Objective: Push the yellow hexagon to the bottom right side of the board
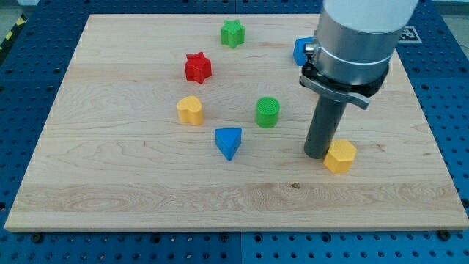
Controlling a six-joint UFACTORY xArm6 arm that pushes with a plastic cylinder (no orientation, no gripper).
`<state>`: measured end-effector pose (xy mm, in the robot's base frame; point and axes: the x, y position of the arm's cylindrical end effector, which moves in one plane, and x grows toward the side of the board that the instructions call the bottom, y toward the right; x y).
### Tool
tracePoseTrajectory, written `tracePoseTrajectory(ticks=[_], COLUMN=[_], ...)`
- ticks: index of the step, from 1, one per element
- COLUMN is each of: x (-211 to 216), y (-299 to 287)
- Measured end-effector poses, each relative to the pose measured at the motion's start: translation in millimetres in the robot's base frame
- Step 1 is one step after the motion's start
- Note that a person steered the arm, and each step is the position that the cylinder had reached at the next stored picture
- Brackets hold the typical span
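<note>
The yellow hexagon [340, 156] lies on the wooden board [146, 198] at the view's lower right. My tip [317, 154] stands on the board right against the hexagon's left side, touching or nearly touching it. The thick dark rod rises from there to the grey arm body at the view's top right.
A yellow heart-shaped block [190, 110] lies left of centre. A blue triangular block [229, 141] and a green cylinder [267, 112] sit near the middle. A red star [197, 67], a green star [232, 33] and a blue block [300, 50], partly hidden by the arm, lie toward the top.
</note>
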<state>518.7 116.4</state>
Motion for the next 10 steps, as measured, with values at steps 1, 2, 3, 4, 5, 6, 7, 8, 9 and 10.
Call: tracePoseTrajectory(ticks=[1,2,3,4,5,6,7,8,9,10], x=[2,19,35,40,67,82,66,15,-49,-73], y=[17,34,53,67,0,-88,-174,-228,-232,-218])
